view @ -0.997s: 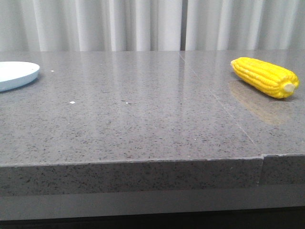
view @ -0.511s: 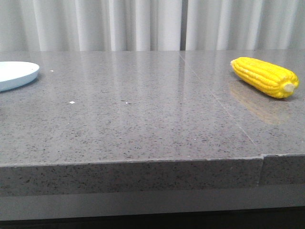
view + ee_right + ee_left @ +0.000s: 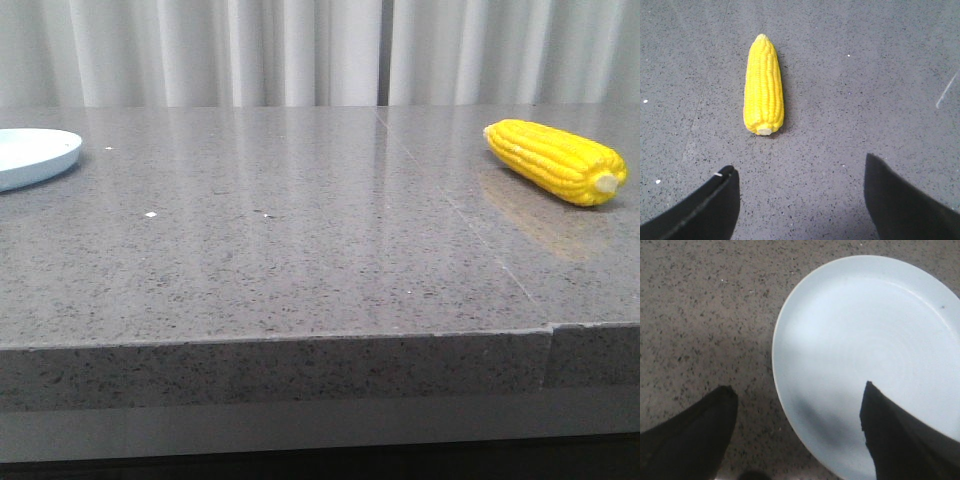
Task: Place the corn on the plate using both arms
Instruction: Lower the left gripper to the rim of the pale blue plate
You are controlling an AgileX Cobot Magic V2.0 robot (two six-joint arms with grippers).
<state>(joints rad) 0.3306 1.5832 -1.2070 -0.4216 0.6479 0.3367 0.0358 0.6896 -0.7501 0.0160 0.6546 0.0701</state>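
At the far left of the grey speckled worktop lay the plate, pale blue and shallow, cut off by the edge of the front view. The left gripper hung over it with its fingers spread wide apart and gripping nothing; in the left wrist view one finger showed against the plate's surface and the other against bare stone just beside the rim. A dark shadow fell on the plate near that rim.

Across the worktop, well apart from the plate, the corn lay on its side at the far right, its pale stub end turned toward the front edge and outward. A faint yellow reflection showed on the polished stone in front of it. The right gripper hovered high above the worktop, its fingers likewise wide apart and holding nothing, clear of the cob. Pale curtains hung behind the worktop.
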